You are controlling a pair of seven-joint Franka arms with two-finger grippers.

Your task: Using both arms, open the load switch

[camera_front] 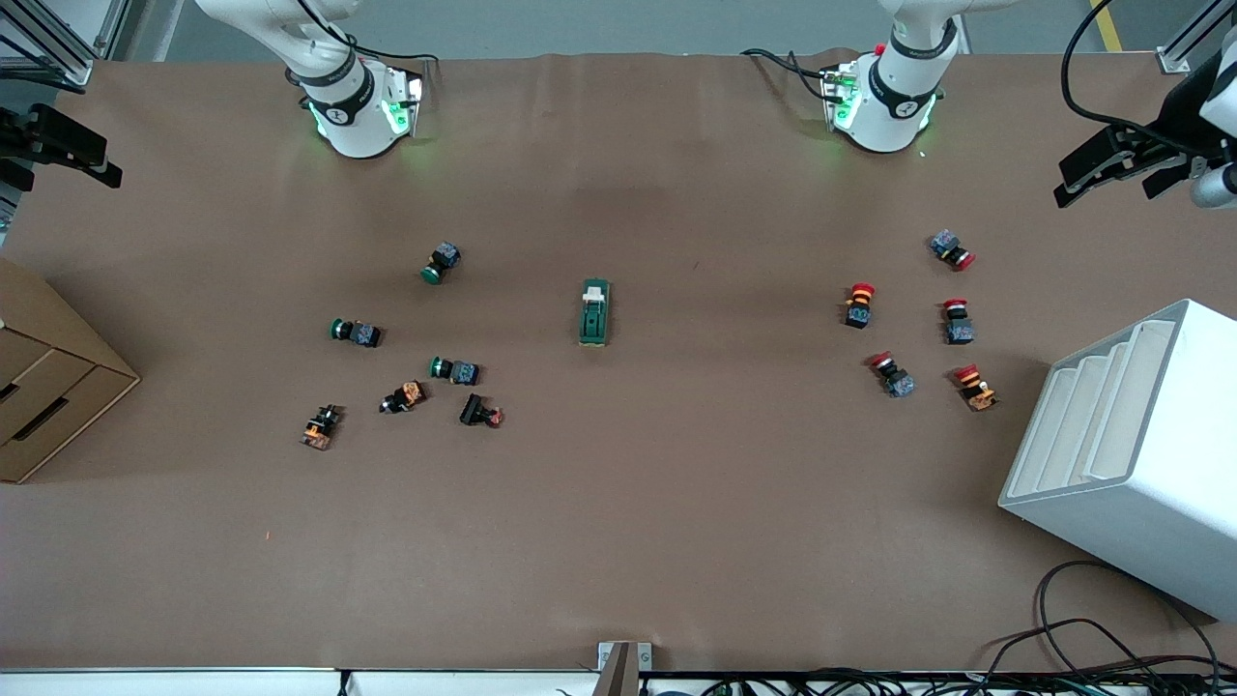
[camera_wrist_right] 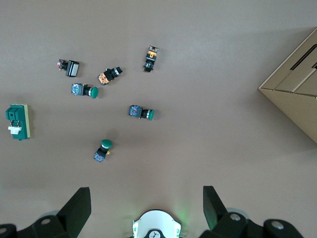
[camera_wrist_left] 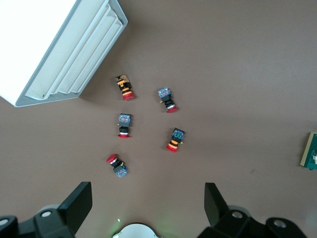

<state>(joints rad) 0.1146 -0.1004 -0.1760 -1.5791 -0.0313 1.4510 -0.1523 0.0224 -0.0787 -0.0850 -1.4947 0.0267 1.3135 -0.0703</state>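
One load switch, three green push buttons, five red push buttons, three black-and-orange switch parts, one white rack, one cardboard box.

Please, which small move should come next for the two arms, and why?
Probably bring both tools in over the load switch. It lies untouched mid-table between the green and red push buttons, while the left tool and right tool hang open, high over the table's ends, holding nothing.
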